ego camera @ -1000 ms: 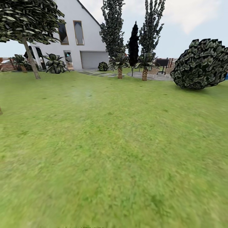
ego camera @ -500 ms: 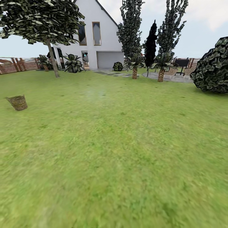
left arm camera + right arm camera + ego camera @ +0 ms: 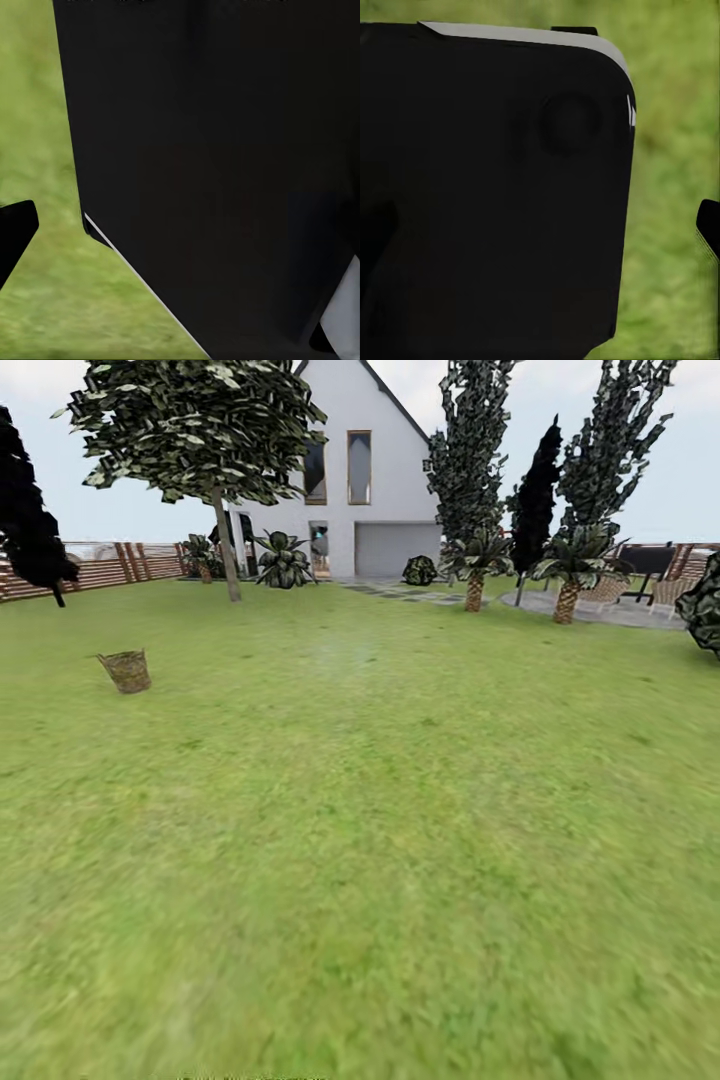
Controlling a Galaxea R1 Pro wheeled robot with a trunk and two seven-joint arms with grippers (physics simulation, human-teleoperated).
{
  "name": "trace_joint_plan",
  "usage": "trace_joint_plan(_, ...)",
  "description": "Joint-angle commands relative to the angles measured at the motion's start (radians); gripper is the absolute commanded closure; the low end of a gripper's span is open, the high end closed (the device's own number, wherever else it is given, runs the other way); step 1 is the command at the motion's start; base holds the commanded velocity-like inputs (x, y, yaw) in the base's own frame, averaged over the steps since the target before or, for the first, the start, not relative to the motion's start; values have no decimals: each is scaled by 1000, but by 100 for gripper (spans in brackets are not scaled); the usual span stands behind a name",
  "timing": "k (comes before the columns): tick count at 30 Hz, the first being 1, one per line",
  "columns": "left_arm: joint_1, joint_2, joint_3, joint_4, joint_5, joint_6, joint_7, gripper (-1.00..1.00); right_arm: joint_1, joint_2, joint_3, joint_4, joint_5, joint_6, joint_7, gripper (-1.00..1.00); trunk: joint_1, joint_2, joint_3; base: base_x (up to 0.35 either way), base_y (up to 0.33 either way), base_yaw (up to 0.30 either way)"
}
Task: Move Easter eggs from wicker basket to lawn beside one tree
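Note:
The wicker basket (image 3: pixel 126 671) stands far off on the lawn (image 3: pixel 400 820), at the left of the head view. It is small and brown, and its inside is too distant to make out, so the Easter eggs are hidden. Behind it, a tree (image 3: pixel 227 550) with a bare pale trunk and a leafy crown rises near the fence. In the left wrist view a dark fingertip (image 3: pixel 15 234) shows over grass beside the robot's black body (image 3: pixel 217 165). Another dark fingertip (image 3: pixel 709 225) pokes in at the edge of the right wrist view.
A white house (image 3: pixel 370 470) and a brown slat fence (image 3: pixel 120 563) bound the garden. A dark cypress-like tree (image 3: pixel 30 530) stands at the far left. Two small palms (image 3: pixel 474 578) (image 3: pixel 567 588) and tall narrow trees stand at the back right, with a shrub (image 3: pixel 706 605) at the right edge.
The whole head view has swung leftward, so the camera turned. The basket came into the picture at the left and the big shrub slid off toward the right edge.

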Motion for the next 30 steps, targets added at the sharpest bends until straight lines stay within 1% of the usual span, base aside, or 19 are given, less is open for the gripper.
trace_joint_plan(1, 1, 0, 2, -2, 1, 1, -1, -100, -1, 0, 0, 1, 1, -3, 0, -100, 0, 0, -1, 0, 0, 296)
trace_joint_plan(30, 1, 0, 2, -3, 1, 1, -1, -100, -1, 0, 0, 1, 1, -3, 0, -100, 0, 0, -1, 0, 0, 296)
